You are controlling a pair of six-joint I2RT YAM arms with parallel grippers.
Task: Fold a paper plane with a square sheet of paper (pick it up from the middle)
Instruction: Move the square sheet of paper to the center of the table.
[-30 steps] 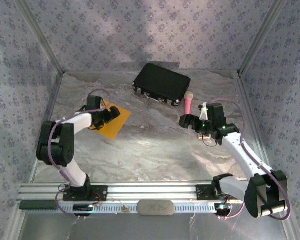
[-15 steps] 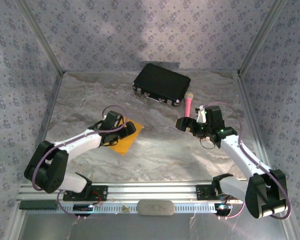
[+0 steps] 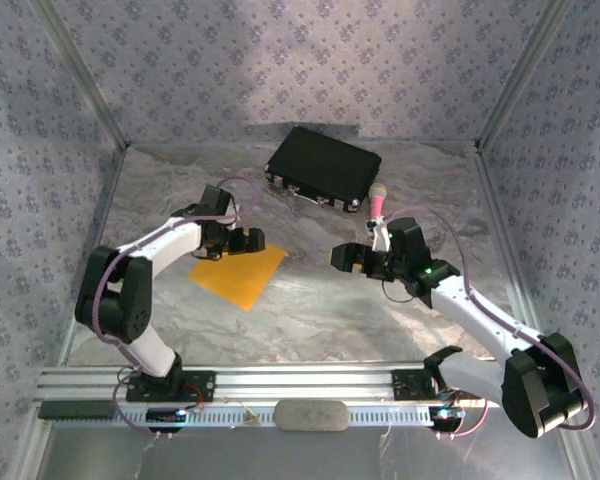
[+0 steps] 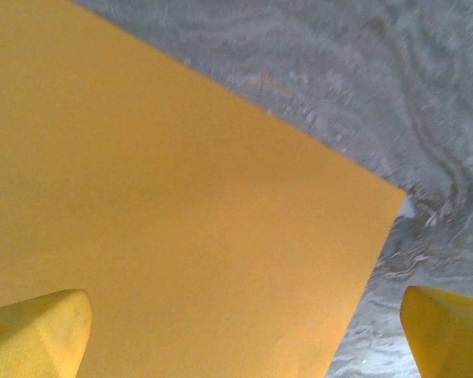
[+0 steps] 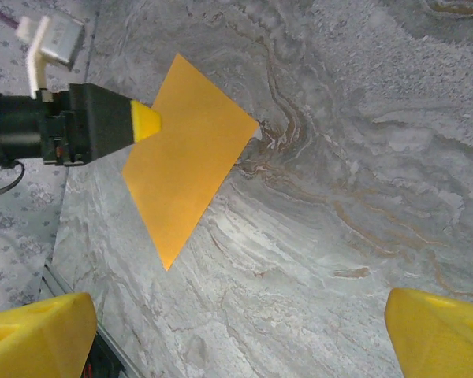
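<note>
The square sheet of paper [image 3: 238,276] is plain orange-yellow and lies flat on the marbled table, left of centre. My left gripper [image 3: 246,242] hangs open just over the sheet's far edge; in the left wrist view the paper [image 4: 165,205] spreads under its yellow fingertips [image 4: 39,335], with nothing between them. My right gripper [image 3: 340,258] is open to the right of the sheet, apart from it. From the right wrist the paper [image 5: 189,165] lies ahead, with the left gripper's yellow tip over its left edge. No paper plane shape shows; the sheet is unfolded.
A black case [image 3: 323,168] sits at the back centre. A pink microphone [image 3: 377,203] lies just right of it, behind the right arm. Patterned walls close in the table on three sides, and a metal rail [image 3: 300,385] runs along the near edge.
The sheet has slid toward the near right of the table. My left gripper moved along with it, then drew back to its far edge. My right gripper has moved left toward the centre.
</note>
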